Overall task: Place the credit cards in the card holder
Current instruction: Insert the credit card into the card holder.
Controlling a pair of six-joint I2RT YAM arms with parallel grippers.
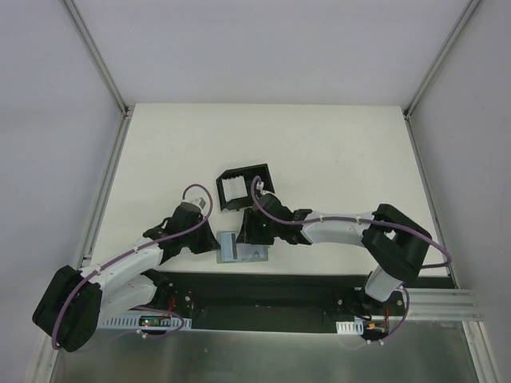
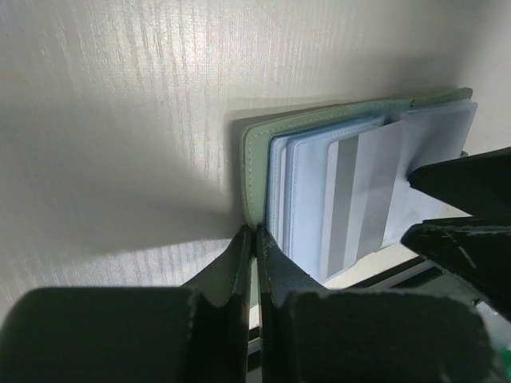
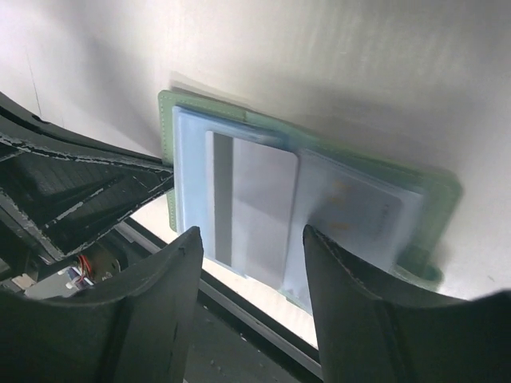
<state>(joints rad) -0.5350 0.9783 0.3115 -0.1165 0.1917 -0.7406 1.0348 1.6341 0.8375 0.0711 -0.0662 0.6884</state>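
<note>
Left arm pose: we see the left arm run from its base at the near left toward the centre, with the forearm low and the wrist angled at the edge of the case.
Left grip: the left end effector has its fingers pressed together on the edge of the grey-green case, and a sliver of green shows between them.
Right arm pose: the right arm bends out at the far right, its forearm reaches leftward, and its wrist tips down over the case.
Right grip: the right end effector stands with jaws parted, one finger on each side of the striped card. We see nothing held, and we cannot tell whether the tips touch it.
Credit cards: the whitish-grey card, with its dark stripe, lies on the open case. The light blue sleeve lies just under it in the case.
Case: it lies open and flat at the near edge of the tabletop, between the two end effectors.
Tray: a black tray sits on the tabletop just beyond the case, turned at an angle.
</note>
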